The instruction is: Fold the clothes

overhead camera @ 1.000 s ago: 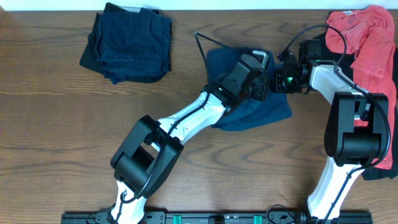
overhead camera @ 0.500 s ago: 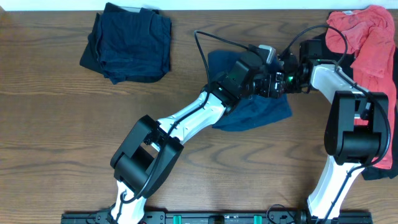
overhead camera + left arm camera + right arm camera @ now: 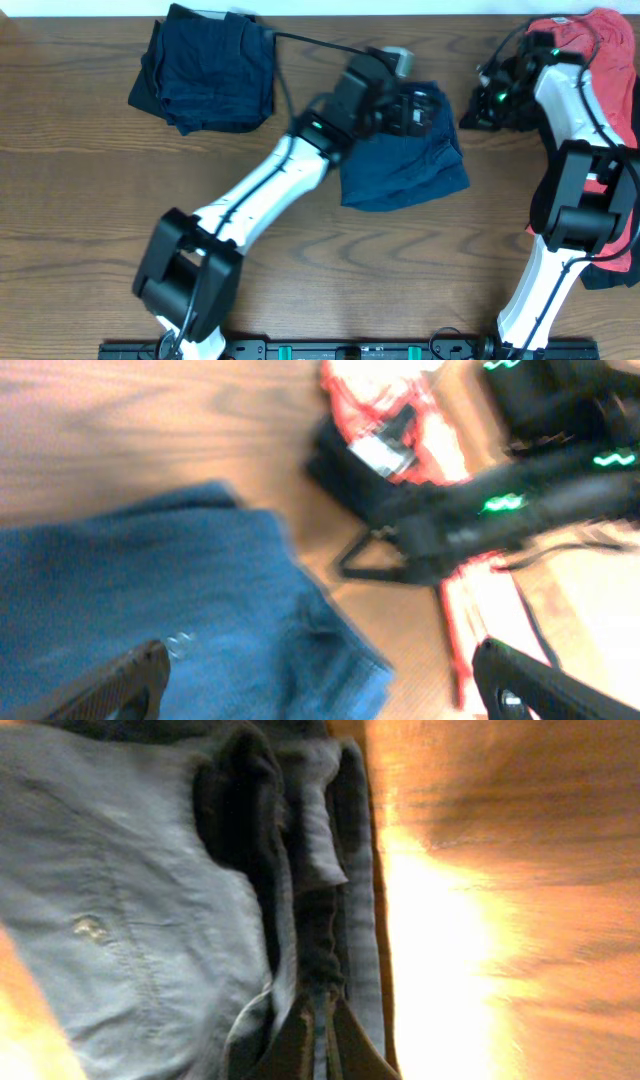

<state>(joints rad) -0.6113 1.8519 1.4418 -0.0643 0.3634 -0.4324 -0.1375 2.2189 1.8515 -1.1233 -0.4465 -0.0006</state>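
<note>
A folded blue garment (image 3: 412, 165) lies flat mid-table. My left gripper (image 3: 420, 108) hovers over its far edge, jaws spread wide and empty; in the left wrist view the blue cloth (image 3: 150, 590) lies below between the left gripper (image 3: 320, 660) tips. My right gripper (image 3: 470, 115) sits just right of the garment, with a strip of wood between them. In the right wrist view its fingers (image 3: 322, 1035) are pressed nearly together, facing the garment's layered edge (image 3: 300, 870). Both views are blurred.
A stack of dark navy folded clothes (image 3: 205, 70) sits at the back left. A pile of red clothes (image 3: 590, 60) over dark fabric lies along the right edge, close behind the right arm. A black cable (image 3: 300, 40) arcs from the left arm.
My left gripper has opened and let go of the blue garment, and its arm swung left and back. The right arm pulled away up and right. The garment now lies flat.
</note>
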